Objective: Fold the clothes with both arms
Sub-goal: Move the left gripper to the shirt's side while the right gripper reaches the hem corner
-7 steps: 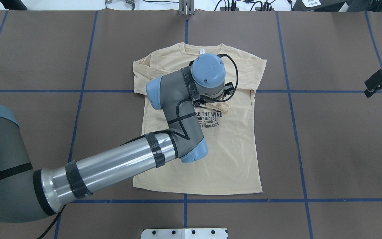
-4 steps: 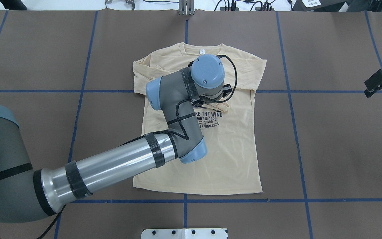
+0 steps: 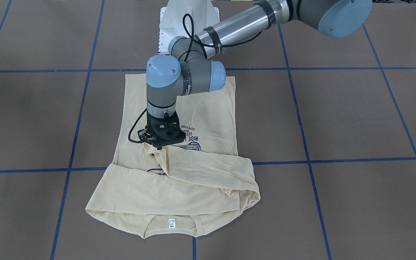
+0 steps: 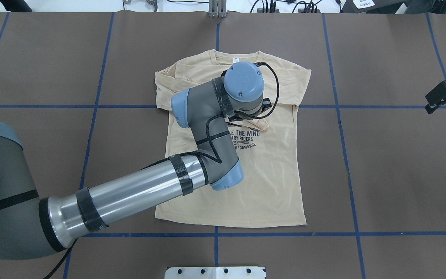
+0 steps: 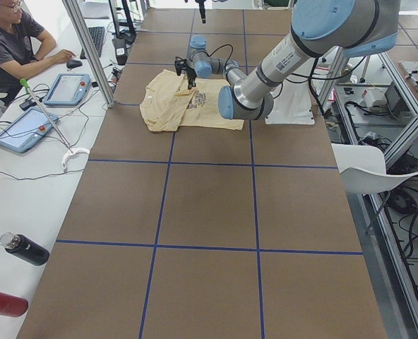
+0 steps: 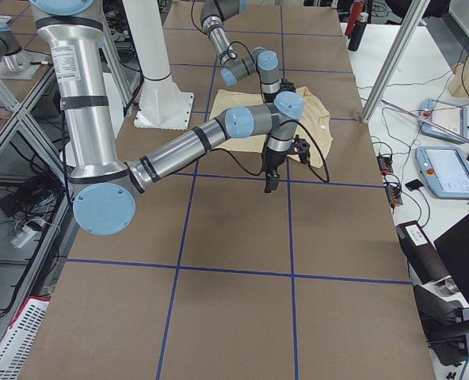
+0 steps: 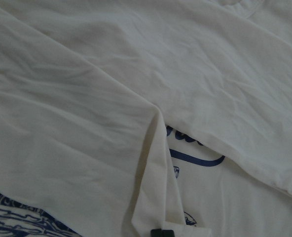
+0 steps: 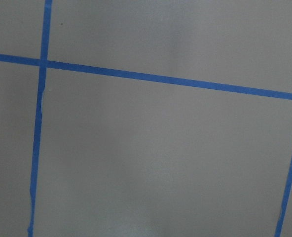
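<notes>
Shirt face-up | left hand pinches its sleeve | right hand well apart

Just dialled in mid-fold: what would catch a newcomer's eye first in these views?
The cream shirt lies flat at the table's centre, with one long sleeve drawn across its navy print. The left gripper stands right over the chest, seemingly pinching that sleeve's end. The right gripper hangs far off over bare table, away from the cloth.
</notes>
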Action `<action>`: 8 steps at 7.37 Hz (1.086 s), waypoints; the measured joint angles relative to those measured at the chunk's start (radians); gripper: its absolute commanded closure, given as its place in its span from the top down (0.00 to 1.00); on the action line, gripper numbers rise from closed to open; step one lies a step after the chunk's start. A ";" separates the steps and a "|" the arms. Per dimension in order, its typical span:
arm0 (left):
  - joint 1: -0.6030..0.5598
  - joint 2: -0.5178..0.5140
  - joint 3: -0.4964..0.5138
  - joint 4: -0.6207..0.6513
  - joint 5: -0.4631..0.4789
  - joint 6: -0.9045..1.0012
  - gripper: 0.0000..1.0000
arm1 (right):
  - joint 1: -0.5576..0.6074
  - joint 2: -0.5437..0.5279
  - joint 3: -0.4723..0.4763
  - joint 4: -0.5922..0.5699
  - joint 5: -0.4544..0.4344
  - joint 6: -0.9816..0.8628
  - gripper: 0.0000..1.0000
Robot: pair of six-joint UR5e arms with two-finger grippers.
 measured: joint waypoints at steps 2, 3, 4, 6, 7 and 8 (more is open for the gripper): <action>-0.002 0.001 -0.013 -0.056 0.001 -0.059 0.00 | 0.000 0.001 0.000 0.000 0.000 0.001 1.00; -0.005 0.002 -0.010 -0.107 0.004 -0.074 0.06 | 0.000 0.001 0.001 0.000 0.001 0.001 1.00; -0.009 0.004 0.008 -0.175 0.008 -0.078 0.67 | 0.001 0.001 0.003 0.000 0.001 0.001 1.00; -0.015 0.006 0.050 -0.314 0.032 -0.080 1.00 | 0.001 0.001 0.005 0.000 0.001 0.001 1.00; -0.016 0.007 0.067 -0.399 0.046 -0.080 1.00 | 0.001 0.001 0.005 0.000 0.001 0.000 1.00; -0.016 0.007 0.086 -0.490 0.059 -0.080 1.00 | 0.002 0.006 0.003 0.000 0.001 0.002 1.00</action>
